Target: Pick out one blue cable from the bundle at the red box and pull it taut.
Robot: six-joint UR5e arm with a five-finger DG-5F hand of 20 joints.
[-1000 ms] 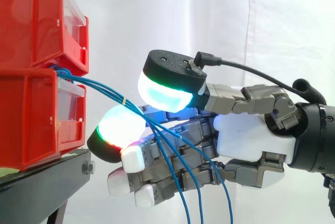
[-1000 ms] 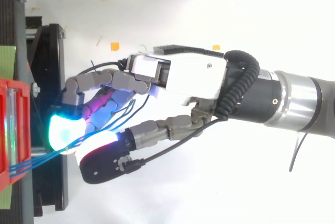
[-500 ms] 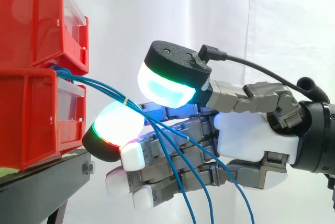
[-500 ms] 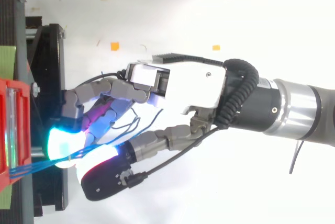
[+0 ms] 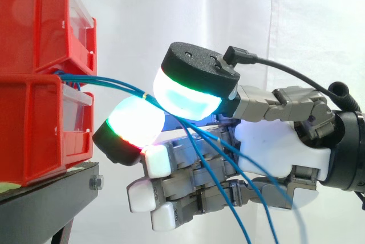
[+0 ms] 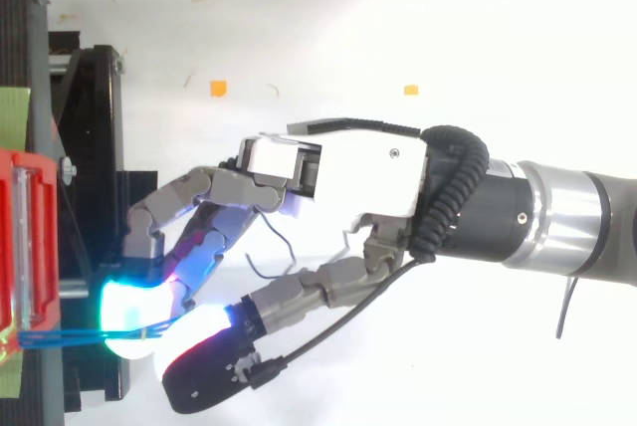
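Cables (image 6: 70,334) run nearly straight from the box (image 5: 34,124) into the pinch of 2 glowing pads (image 5: 134,121), then sag loose below the other, extended fingers. Gripping this near the box lets the hand (image 5: 274,153) tension a short stretch; several strands seem caught, not 1.

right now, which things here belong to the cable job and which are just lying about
Job: bundle of thin blue cables, pinched between the glowing pads of the robot hand; stacked red plastic bins it runs from.
Lying about: black metal stand; small orange scraps; white curtain.
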